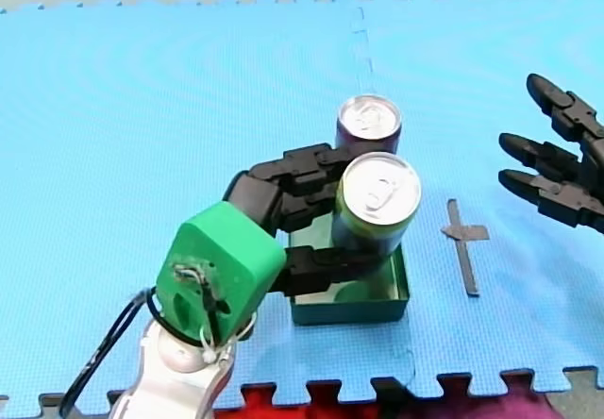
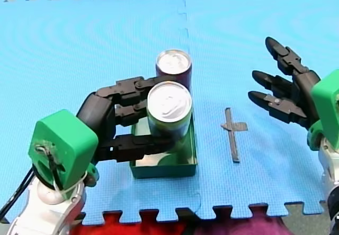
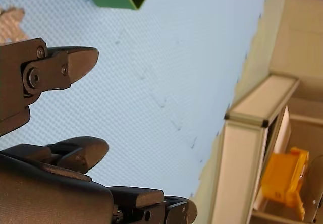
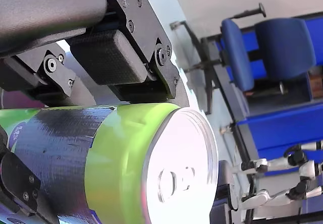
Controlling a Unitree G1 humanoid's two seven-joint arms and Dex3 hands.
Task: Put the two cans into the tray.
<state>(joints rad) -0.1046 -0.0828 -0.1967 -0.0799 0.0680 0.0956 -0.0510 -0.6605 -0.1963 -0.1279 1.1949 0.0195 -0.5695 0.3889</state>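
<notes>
Green can (image 2: 169,108) is held upright by left hand (image 2: 114,119) at frame centre, over the green tray (image 2: 159,170). Fingers (image 4: 108,57) are clamped on the sidewall, two on the upper side and one on the lower. Whether the base is seated on the tray floor cannot be told. Purple can (image 2: 174,65) is stood inside the tray, at its far end. Right hand (image 2: 283,95) is at frame right, empty, not curled. Cans are judged light, thin-walled, smooth and easily dented, so they are best gripped mid-body with moderate squeeze and kept upright.
</notes>
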